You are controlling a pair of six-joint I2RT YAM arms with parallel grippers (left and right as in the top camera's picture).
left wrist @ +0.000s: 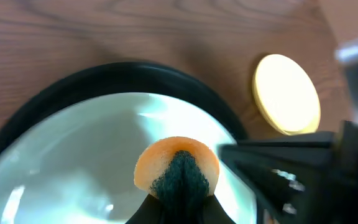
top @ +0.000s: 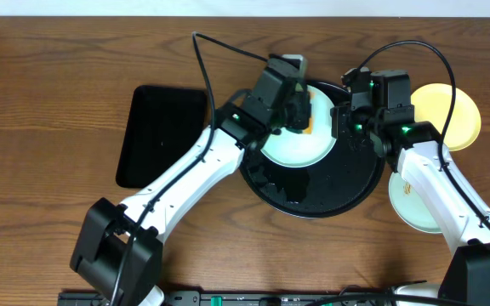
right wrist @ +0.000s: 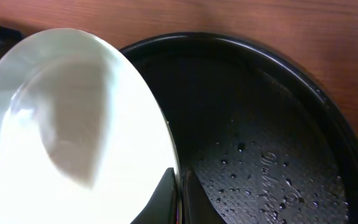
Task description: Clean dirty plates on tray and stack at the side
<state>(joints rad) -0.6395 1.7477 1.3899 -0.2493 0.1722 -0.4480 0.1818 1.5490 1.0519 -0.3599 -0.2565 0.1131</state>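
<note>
Plate in play: the mint plate (top: pixel 292 144) is over the far-left part of the round tray (top: pixel 330 191), mid-tabletop (top: pixel 58 85), and it looks tipped up on its right side.
Right hand: the right hand (right wrist: pixel 178 196) is pinched tight on that plate's right rim, one finger on each side of the lip, reaching in low across the tray.
Left hand: the left hand (top: pixel 298 109) is clamped on an orange sponge (left wrist: pixel 176 163), its arm stretched in from the near-left corner, with the sponge down on the plate's face.
Handling: stiff, light and glossy, I'd say. There are droplets on the tray, so expect it to be slick. The rim is the only place to grip, and such a thin pinch could let the plate pivot under scrubbing.
Off the tray: the yellow plate (top: pixel 449 115) lies toward the far-right. Another pale plate (top: pixel 411 204) is by the right edge, partly under the right arm.
</note>
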